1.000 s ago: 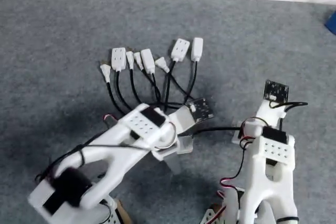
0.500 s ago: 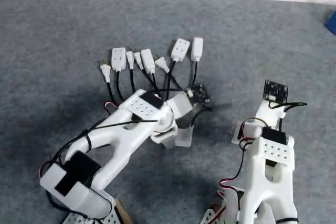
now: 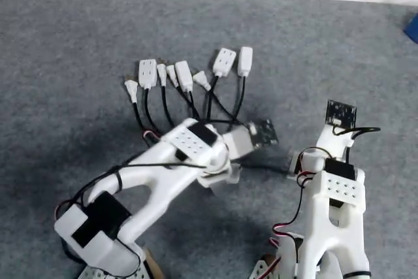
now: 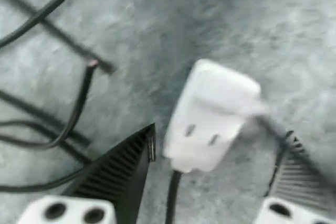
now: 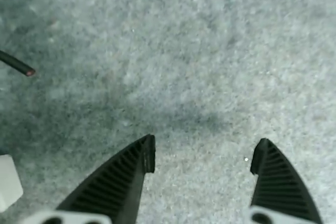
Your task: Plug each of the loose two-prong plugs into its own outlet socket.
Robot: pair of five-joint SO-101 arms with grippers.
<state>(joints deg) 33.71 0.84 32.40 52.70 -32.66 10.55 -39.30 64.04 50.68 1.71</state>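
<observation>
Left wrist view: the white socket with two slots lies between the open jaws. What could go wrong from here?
1. The white plastic two-slot socket lies tilted between the left gripper's open jaws, so closing might pinch only a corner and let it twist away.
2. Thin black cords lie close beside it; a finger might catch one and pull on it.

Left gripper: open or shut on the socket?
Open: the left gripper has fingers spread wider than the white socket between them.
</observation>
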